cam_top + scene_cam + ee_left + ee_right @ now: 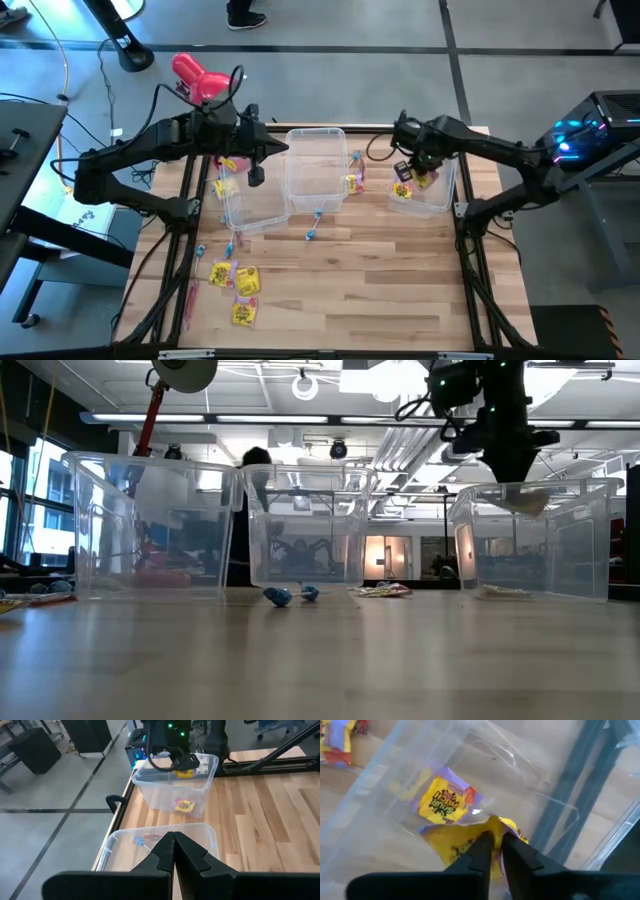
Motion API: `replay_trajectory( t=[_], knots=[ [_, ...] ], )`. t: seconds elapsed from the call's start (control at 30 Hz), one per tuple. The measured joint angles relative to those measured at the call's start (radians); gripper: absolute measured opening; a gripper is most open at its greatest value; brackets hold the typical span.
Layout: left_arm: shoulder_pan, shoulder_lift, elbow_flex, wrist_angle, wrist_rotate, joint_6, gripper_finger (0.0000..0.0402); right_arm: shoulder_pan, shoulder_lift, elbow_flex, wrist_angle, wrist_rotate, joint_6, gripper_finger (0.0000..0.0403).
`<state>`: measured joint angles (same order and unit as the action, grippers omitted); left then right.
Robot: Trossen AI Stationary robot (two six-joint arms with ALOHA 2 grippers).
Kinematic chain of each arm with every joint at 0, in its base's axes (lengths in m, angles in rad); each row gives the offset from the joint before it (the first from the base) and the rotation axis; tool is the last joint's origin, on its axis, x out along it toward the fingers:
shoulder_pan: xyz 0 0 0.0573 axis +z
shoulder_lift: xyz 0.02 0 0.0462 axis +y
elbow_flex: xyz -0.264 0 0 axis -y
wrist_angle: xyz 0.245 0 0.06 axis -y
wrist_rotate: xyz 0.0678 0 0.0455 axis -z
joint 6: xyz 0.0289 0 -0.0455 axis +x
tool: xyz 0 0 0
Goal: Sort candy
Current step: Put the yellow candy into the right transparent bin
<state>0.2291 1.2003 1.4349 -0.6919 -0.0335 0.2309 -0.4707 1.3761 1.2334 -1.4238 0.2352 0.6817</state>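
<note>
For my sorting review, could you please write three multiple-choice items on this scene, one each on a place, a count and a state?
1. Where is the right gripper?
A. Over the right bin
B. Over the bare boards at the table's front
C. Beside the red lamp

2. How many clear bins stand on the table?
A. Two
B. Three
C. Five

3. What is the right gripper doing?
A. Hanging open and empty
B. Pinching a yellow packet
C. Holding a blue sweet

Answers:
1. A: the high view shows it above the right bin.
2. B: the low view shows the left bin, the middle bin and the right one in a row.
3. B: the right wrist view shows its fingers closed on the packet above another one lying in the bin.
</note>
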Motion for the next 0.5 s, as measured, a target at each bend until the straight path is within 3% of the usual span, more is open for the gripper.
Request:
replay_trajectory(
  t=[0.3,0.5],
  knots=[
    [0.000,0.000,0.000,0.003,0.000,-0.003,0.0000,0.040,-0.102,-0.003,0.111,-0.011,-0.006,0.0143],
    [0.000,0.000,0.000,0.002,0.000,-0.041,0.0000,0.022,-0.115,0.068,0.263,-0.006,-0.055,0.0168]
  ],
)
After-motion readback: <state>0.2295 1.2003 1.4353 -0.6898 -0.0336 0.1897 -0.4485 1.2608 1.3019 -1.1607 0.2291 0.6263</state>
